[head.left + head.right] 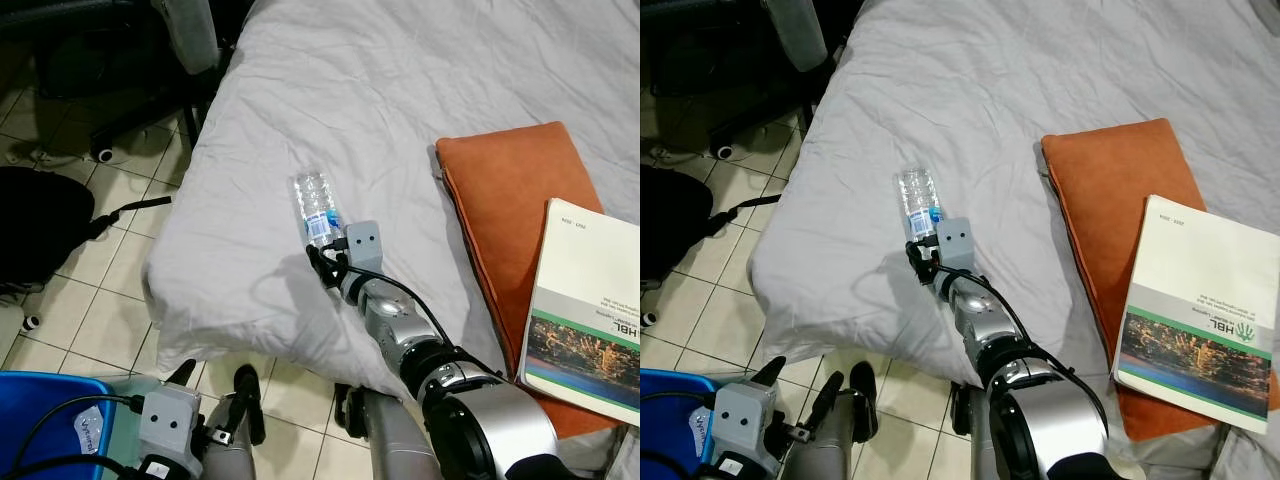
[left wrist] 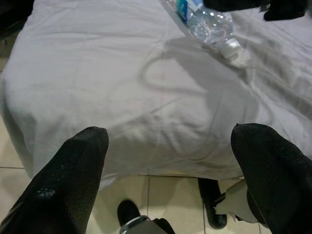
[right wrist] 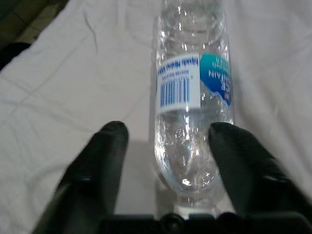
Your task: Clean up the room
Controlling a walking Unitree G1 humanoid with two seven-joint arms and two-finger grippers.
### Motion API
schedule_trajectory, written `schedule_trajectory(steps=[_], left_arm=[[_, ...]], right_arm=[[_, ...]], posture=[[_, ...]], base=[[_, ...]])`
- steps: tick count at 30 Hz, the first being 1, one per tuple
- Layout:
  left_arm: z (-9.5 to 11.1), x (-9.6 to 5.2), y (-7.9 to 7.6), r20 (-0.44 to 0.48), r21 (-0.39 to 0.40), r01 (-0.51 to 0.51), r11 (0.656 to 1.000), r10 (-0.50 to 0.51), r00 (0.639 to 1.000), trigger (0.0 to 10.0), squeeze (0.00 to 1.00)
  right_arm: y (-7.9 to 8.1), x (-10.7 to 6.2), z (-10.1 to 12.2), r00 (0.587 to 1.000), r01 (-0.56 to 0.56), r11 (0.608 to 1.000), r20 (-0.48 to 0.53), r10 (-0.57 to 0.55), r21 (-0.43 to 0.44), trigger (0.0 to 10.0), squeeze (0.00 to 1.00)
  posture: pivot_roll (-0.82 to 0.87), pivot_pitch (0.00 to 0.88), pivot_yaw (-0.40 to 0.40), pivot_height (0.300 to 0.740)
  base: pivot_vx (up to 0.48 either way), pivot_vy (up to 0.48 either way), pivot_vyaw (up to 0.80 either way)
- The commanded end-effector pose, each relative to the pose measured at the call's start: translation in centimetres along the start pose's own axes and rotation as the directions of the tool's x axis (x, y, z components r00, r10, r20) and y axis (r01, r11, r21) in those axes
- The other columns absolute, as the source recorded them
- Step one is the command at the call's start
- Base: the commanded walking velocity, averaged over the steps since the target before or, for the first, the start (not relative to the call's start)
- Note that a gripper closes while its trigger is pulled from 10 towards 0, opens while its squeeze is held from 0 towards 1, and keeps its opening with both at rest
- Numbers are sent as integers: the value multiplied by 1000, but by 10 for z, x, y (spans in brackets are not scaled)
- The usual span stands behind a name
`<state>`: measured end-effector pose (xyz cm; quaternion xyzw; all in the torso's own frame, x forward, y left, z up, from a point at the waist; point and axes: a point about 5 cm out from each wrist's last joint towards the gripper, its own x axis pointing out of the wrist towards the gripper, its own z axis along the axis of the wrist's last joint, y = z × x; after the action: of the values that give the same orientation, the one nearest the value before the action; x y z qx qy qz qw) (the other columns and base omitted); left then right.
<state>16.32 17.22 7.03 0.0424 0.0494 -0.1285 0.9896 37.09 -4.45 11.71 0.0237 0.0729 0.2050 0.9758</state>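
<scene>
there, right gripper (image 3: pixel 168 146) straddles bottle (image 3: pixel 192 92), open.

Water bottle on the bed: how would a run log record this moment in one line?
right gripper: open, straddling water bottle | bottle: lying on bed | left gripper: open, idle

A bed (image 1: pixel 400 90) covered by a wrinkled pale grey sheet took up most of the room in front of me, its corner hanging over a floor of light tiles (image 1: pixel 110 300) with dark grout. To the left, in shadow, stood a dark office chair (image 1: pixel 150 70) on castors, with a black bag (image 1: pixel 35 225) slumped on the tiles near it. A blue bin (image 1: pixel 40 410) sat low by the bed's corner. Flat overhead light fell evenly across the sheet.
</scene>
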Motion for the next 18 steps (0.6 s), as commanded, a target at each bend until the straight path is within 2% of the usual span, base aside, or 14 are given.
schedule_trajectory(steps=[1,5,8,10,13,14,15,16,17,18], left_arm=[[-6,-10,-7,-40,-17,27,1000,-28,999,10000,0],[-3,-11,-5,-27,2,60,998,-60,998,10000,0],[0,-8,0,-17,24,70,997,-70,997,10000,0],[6,-7,8,-6,42,61,997,-61,998,10000,0],[10,-8,11,0,49,58,997,-59,998,10000,0],[12,-8,11,2,51,60,997,-60,998,10000,0],[14,-11,9,3,54,65,996,-66,998,10000,0],[14,-12,9,3,55,68,996,-68,998,10000,0],[14,-14,7,0,55,72,996,-72,997,10000,0],[14,-14,7,0,55,72,996,-72,997,10000,0]], right_arm=[[4,-5,-22,997,18,998,-82,-14,58,10000,1000],[2,-6,-27,990,85,979,-130,-61,183,10000,1000],[3,-5,-27,989,91,974,-136,-64,208,10000,1000],[9,-3,-23,991,70,980,-125,-48,185,10000,1000],[12,-2,-21,993,47,986,-115,-29,157,10000,1000],[14,-1,-20,994,34,991,-110,-19,130,10000,1000],[17,0,-18,995,7,999,-103,-3,40,10000,1000],[19,0,-17,995,-2,1000,-103,3,10,10000,1000],[19,0,-18,994,-8,1000,-108,6,-16,10000,0],[19,0,-18,994,-8,1000,-108,6,-16,10000,0]], posture=[[251,594,-29,740],[255,607,-11,740],[256,618,-2,740],[268,639,24,740],[276,645,32,740],[280,648,37,740],[285,650,44,740],[285,650,44,740],[287,650,46,740],[287,650,46,740]], base=[[0,0,0],[0,0,0],[0,0,0],[0,0,0],[0,0,0],[0,0,0],[0,0,0],[0,0,0],[0,0,0],[0,0,0]])
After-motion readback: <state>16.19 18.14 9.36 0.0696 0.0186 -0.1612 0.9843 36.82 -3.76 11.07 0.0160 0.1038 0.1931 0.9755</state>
